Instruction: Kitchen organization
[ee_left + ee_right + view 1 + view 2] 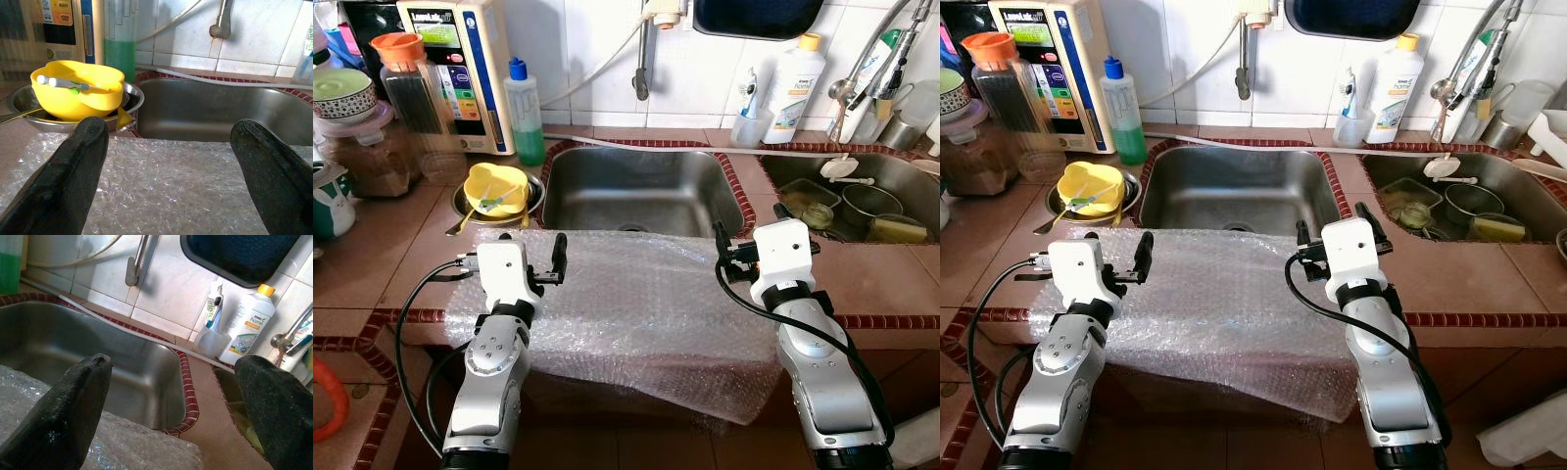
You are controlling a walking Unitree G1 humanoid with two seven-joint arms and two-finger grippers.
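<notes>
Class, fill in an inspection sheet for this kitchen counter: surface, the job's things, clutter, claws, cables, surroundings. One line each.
Surface: tiled counter, red-brown tiles, patterned edging.
Job's things: sheet of bubble wrap spread over the counter's front edge, before the empty left sink.
Clutter: yellow bowl in a steel dish; green-liquid bottle; white detergent bottle; dishes in the right sink.
Claws: left claw open above the wrap; right claw open above the wrap's right edge.
Cables: black cable looping from the left arm; another along the right arm.
Surroundings: white tiled wall, tap at right.
</notes>
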